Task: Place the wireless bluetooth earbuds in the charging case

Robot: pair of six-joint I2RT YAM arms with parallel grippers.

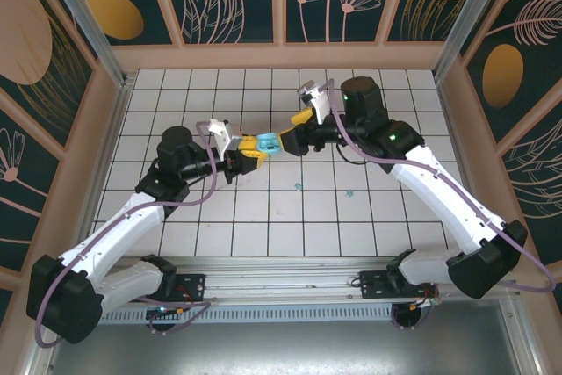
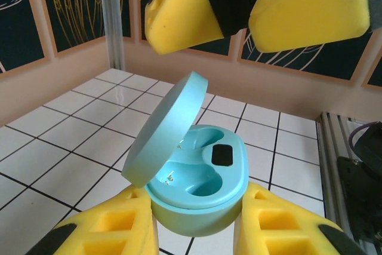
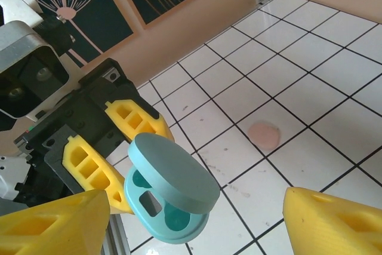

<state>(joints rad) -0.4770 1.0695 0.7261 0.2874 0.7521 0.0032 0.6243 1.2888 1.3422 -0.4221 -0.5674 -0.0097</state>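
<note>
Left gripper [image 1: 252, 154] clamped on the base of the teal charging case [image 2: 197, 190], mid-frame overhead (lid hinged up, tilted). Right gripper [image 1: 293, 131] spread wide just right of it, holding nothing. Two teal earbuds [image 1: 299, 187] lie apart on the tiles, below centre overhead.

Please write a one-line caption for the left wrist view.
Left fingers grip the open, empty teal charging case; right fingers hover open above.
</note>
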